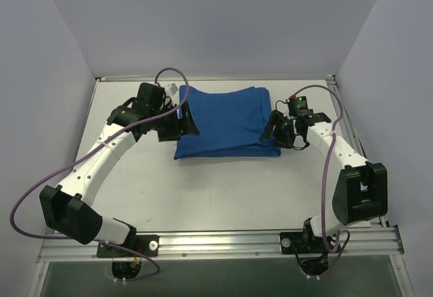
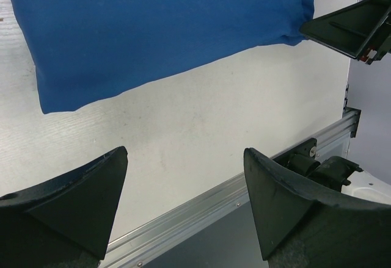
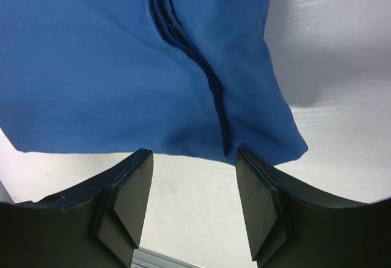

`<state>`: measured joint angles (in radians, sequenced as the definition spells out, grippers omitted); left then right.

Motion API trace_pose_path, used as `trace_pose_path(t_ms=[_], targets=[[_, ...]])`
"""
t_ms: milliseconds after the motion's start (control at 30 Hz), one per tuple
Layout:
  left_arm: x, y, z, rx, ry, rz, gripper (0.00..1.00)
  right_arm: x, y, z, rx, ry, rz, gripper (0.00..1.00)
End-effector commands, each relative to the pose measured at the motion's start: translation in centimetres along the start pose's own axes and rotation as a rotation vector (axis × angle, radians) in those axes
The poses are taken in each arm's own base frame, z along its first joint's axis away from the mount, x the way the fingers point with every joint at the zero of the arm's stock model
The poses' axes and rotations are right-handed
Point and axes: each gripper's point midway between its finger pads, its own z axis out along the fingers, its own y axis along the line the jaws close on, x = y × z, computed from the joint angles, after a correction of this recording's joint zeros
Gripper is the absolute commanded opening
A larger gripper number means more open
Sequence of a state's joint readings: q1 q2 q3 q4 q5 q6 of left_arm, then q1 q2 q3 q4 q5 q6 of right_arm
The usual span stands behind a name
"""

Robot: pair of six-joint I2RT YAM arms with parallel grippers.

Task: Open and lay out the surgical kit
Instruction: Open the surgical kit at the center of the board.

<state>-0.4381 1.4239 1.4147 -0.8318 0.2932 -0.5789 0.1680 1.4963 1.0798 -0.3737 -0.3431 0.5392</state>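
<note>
**Surgical kit set out, unopened:** The royal-blue cloth wrap [image 1: 223,122] is pictured lying folded and closed on the white bench [image 1: 223,189], towards its far side and roughly midway between the two arms. In the right wrist view the wrap's layers are shown as a dark seam of stacked edges running down towards one corner.

The left tool [image 1: 181,125] is held at the wrap's left edge, near its front left corner as seen from overhead. Its jaws are spread wide and released, and only bare bench is seen between them in the left wrist view.

The right tool [image 1: 277,132] is placed at the wrap's right edge with its fingers [image 3: 137,188] parted. The cloth's hem lies just at the fingertips, bare bench is seen in the gap, and nothing is gripped. One right finger is caught in the left wrist view at the wrap's corner; whether it is touching or just beside the cloth cannot be told.

An aluminium rail [image 1: 216,243] is seen along the bench's near edge.
</note>
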Motion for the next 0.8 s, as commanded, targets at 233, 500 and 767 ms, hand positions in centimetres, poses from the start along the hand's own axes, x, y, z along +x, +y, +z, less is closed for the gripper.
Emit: trace_pose_path(t_ms=[233,500,767], targets=[[-1.4,-1.2,-1.0,0.015,-0.029,0.054,0.85,-0.1,-0.4,1.1,-0.015,0.017,-0.004,0.51],[-2.2,-2.7,-0.9,0.020,-0.053,0.152,0.81,-1.0,1.8,0.2,-0.089,0.023,-0.022,0.11],[-1.7,-9.8,2.7,0.102,-0.171,0.495,0.93,-2.6,5.9,-3.2,-0.218,0.005,0.018,0.00]])
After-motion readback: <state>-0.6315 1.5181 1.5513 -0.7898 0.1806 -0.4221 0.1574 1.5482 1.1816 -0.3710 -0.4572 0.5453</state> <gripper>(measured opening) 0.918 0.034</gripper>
